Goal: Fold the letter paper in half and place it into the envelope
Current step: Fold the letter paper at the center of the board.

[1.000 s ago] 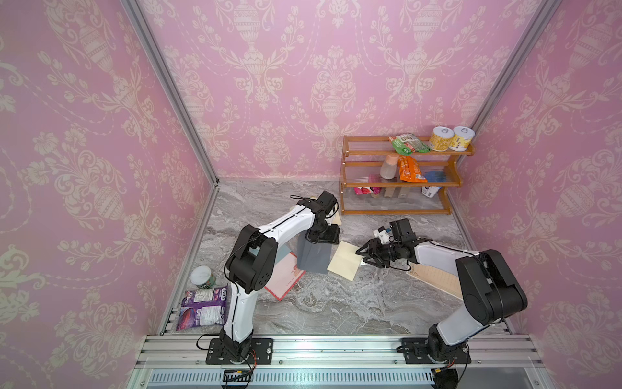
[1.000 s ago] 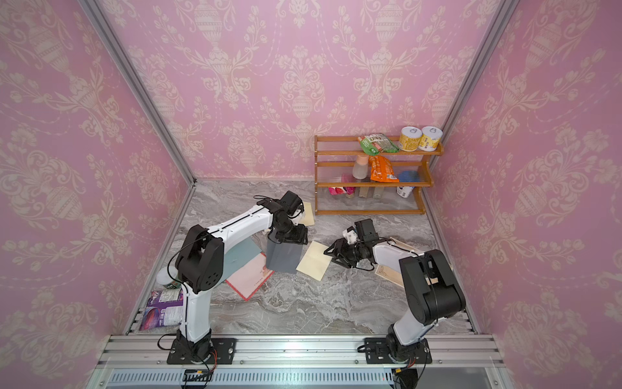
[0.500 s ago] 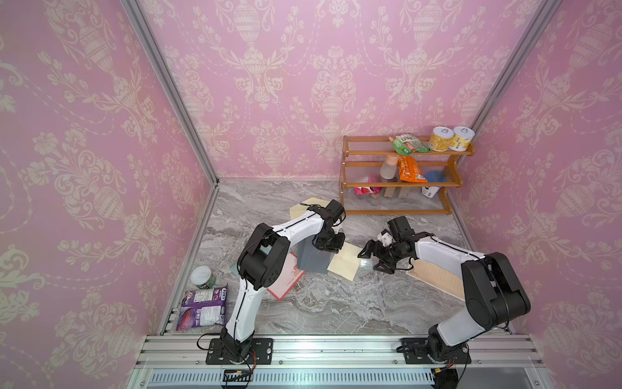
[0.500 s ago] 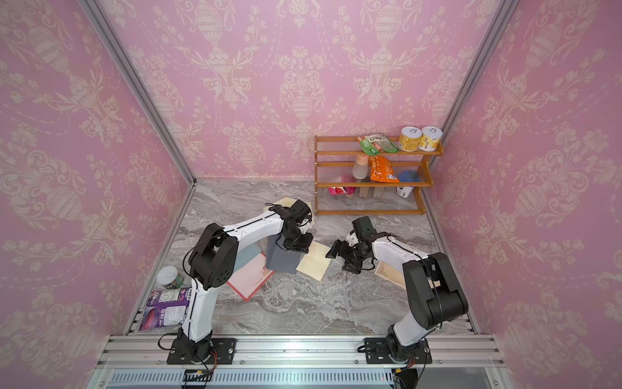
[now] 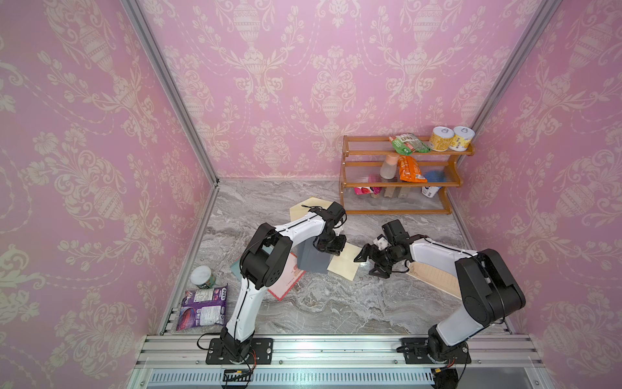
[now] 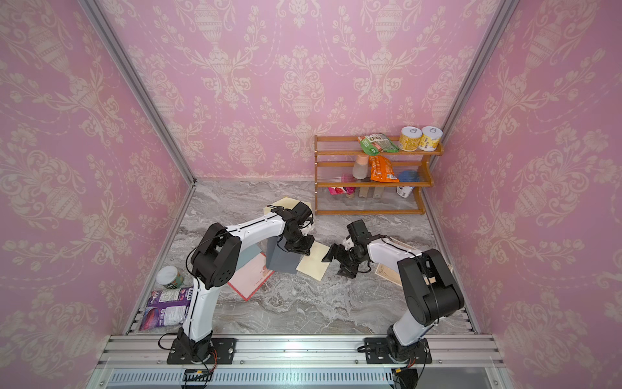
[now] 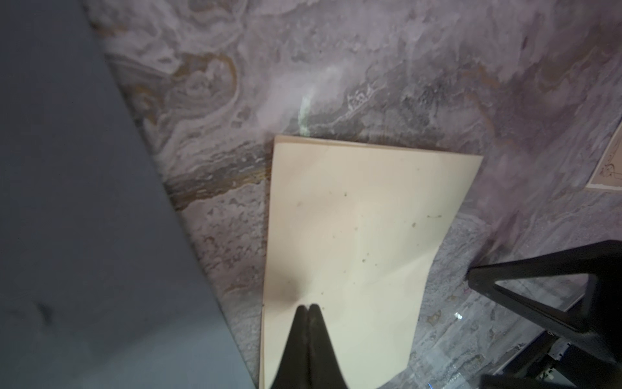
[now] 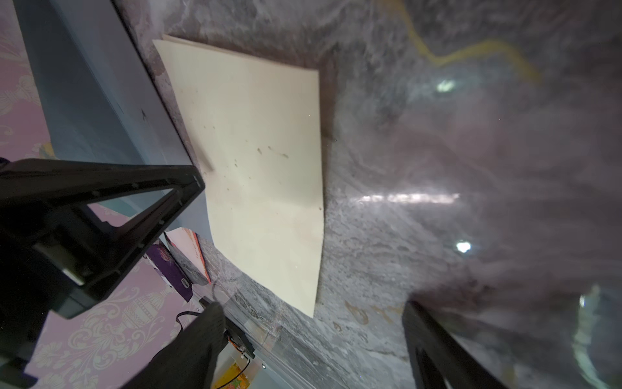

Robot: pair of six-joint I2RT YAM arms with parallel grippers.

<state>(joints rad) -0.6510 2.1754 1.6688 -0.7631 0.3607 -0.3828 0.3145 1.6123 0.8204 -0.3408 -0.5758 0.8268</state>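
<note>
The cream letter paper (image 5: 344, 263) lies flat at the centre of both top views. Its doubled edge suggests it is already folded, and its long side runs along the grey box (image 5: 311, 261). The left gripper (image 7: 309, 306), tips pressed together, rests on its upper end. The right gripper (image 5: 369, 264), jaws wide apart, stands just right of the paper's free edge and looks the handier for a pick. The envelope (image 5: 301, 210) lies up-left, with the box and the left arm (image 5: 296, 227) in between.

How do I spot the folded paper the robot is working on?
Start at the middle of the marble table. Beside the grey box lies the folded paper: plain cream and blank, unlike the pink card and the lined sheet nearby.
</note>
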